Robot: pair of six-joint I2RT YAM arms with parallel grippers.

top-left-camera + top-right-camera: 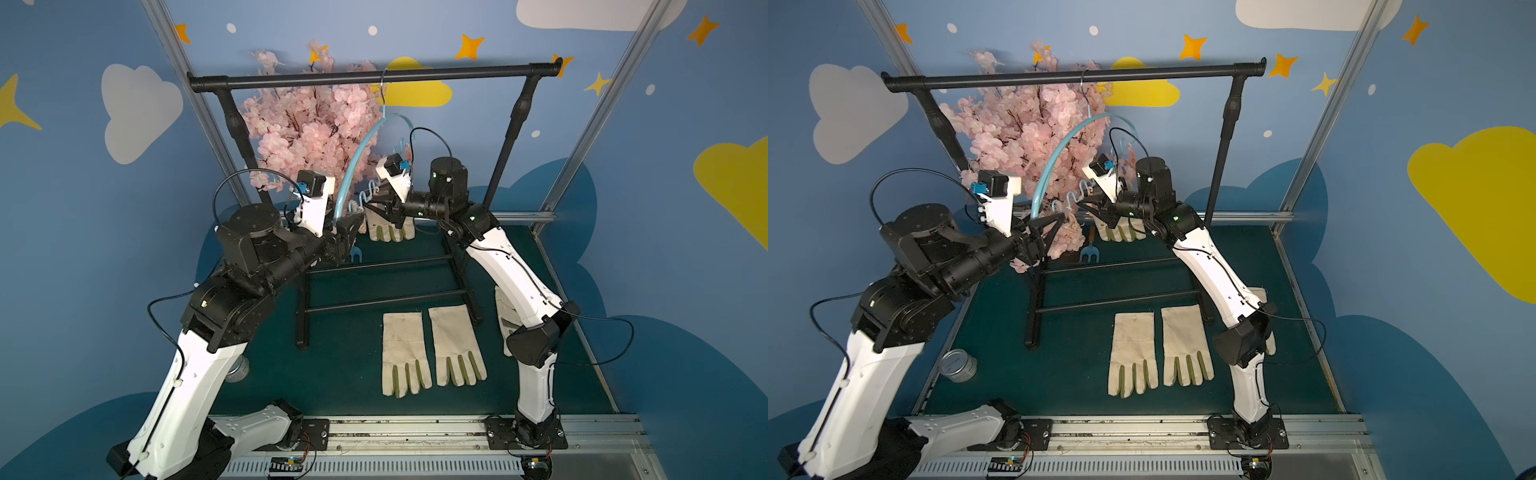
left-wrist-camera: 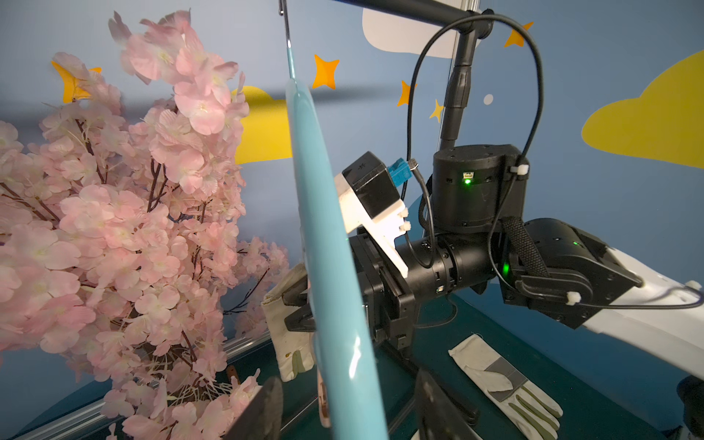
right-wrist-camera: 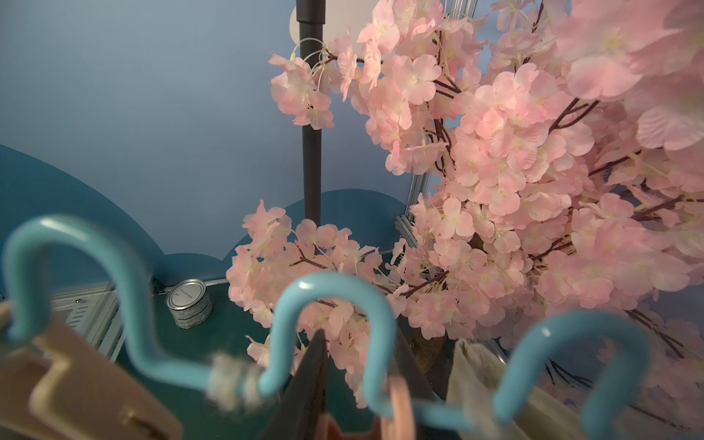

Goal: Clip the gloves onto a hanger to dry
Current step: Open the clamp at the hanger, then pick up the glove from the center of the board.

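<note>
The light-blue hanger (image 1: 360,154) hangs by its wire hook from the black rack bar. My left gripper (image 2: 346,404) is open, its fingers on either side of the hanger's arch (image 2: 324,236) with gaps on both sides. My right gripper (image 3: 362,381) is at the wavy lower bar (image 3: 335,289), shut on a pink peg (image 3: 398,407). One of the gloves (image 1: 390,229) hangs below that bar beside the right gripper. Two gloves (image 1: 405,353) (image 1: 455,345) lie flat on the green table in both top views. Another glove (image 1: 1262,296) lies mostly hidden under my right arm.
The big black rack (image 1: 374,77) spans the back, with its foot rails (image 1: 382,297) on the table. A pink blossom tree (image 1: 307,129) stands close behind the hanger. A tin can (image 1: 959,365) sits at the near left, and a small blue rake (image 1: 1089,253) by the tree.
</note>
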